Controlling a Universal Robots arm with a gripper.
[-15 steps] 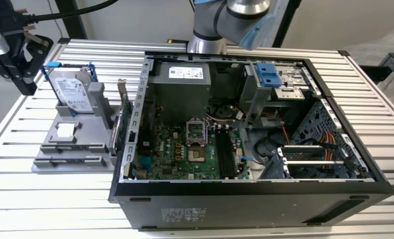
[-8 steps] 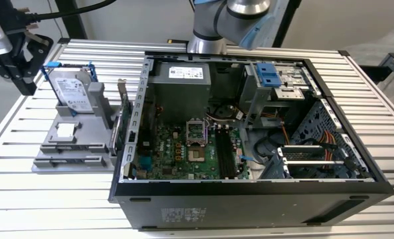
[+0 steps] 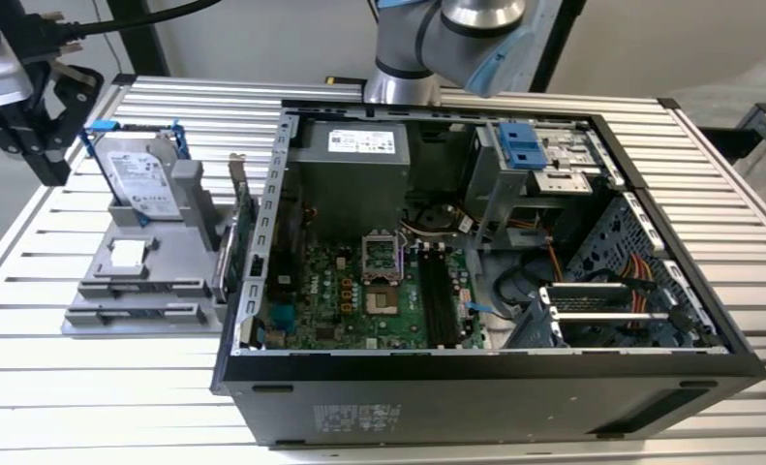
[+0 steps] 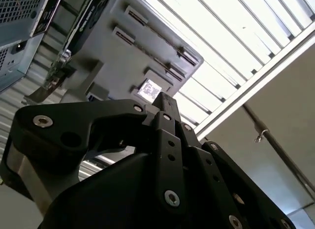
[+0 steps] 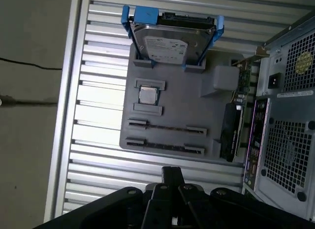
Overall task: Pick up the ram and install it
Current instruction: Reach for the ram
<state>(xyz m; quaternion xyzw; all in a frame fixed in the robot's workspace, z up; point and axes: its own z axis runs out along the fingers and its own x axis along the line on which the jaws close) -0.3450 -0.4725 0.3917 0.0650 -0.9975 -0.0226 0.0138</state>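
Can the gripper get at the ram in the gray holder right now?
Probably yes: the ram sits on edge in the gray holder, nothing covers it, and the gripper hangs nearby.

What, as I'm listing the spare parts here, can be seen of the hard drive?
The hard drive is a silver metal box with a white label on its broad face and blue plastic clips on its edges. It stands on edge, tilted back, held by gray brackets at one end of the gray parts holder, at the exterior view's left of the open computer case. Nothing else touches it.
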